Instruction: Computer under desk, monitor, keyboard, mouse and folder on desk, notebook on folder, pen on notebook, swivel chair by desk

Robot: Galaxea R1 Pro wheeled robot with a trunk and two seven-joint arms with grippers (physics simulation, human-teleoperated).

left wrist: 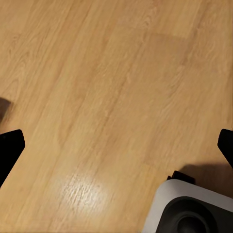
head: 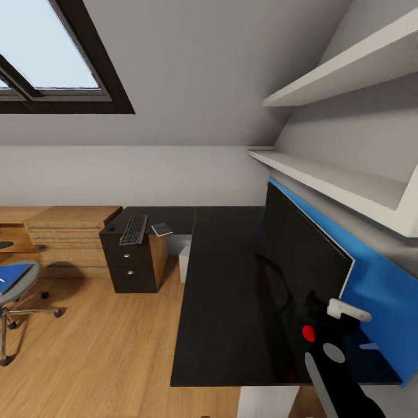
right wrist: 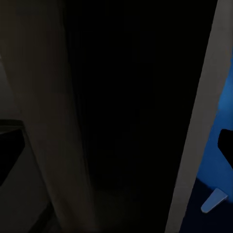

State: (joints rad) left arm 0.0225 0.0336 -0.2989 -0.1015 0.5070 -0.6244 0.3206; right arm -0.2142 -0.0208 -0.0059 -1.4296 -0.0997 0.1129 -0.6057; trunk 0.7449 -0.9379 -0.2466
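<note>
Settling the wide black flat-screen monitor (head: 302,255) on the L-shaped black desk surface (head: 223,302); right fingers (right wrist: 225,145) straddle its edge, grip uncertain; black keyboard (head: 134,230) likely next.

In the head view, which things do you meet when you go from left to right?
swivel chair with the blue folder → light-wood drawer chest → keyboard → notebook → monitor
</note>
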